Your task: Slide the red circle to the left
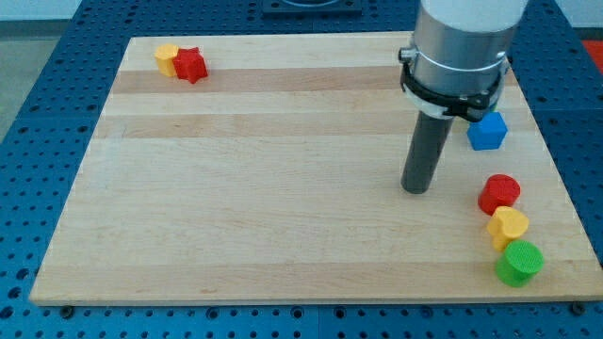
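Judging by the layout, nothing is done yet: the red circle [498, 194] sits near the board's [283, 235] right edge, touching the yellow block [508, 227]; my tip [415, 189] (a bare rod, grasping nothing) stands apart on its left and must get round to its right.

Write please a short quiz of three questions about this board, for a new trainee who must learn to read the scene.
1. True or false: my tip touches the red circle.
2. Which block lies nearest the view's bottom? A) blue cube B) green circle C) red star
3. Fill in: the block between the red circle and the green circle is the ____ block.

Key: 1. False; the tip stands apart, to the view's left of it. 2. B. 3. yellow.
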`<state>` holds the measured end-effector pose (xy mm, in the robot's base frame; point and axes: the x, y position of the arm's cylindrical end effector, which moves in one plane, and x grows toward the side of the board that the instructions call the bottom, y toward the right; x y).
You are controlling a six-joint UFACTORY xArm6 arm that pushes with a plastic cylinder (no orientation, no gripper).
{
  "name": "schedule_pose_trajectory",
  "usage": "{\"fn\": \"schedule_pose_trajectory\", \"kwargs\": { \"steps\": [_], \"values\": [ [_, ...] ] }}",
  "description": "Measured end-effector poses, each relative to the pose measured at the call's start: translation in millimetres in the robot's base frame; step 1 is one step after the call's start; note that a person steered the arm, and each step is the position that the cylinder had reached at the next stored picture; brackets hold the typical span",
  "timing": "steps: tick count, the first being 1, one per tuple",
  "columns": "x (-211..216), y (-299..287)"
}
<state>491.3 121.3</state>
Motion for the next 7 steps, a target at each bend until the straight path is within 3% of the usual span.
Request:
{"fn": "schedule_pose_trajectory", "kwargs": {
  "steps": [2,4,7],
  "values": [
    [-30,24],
    [-30,52],
    [-32,160]
  ]
}}
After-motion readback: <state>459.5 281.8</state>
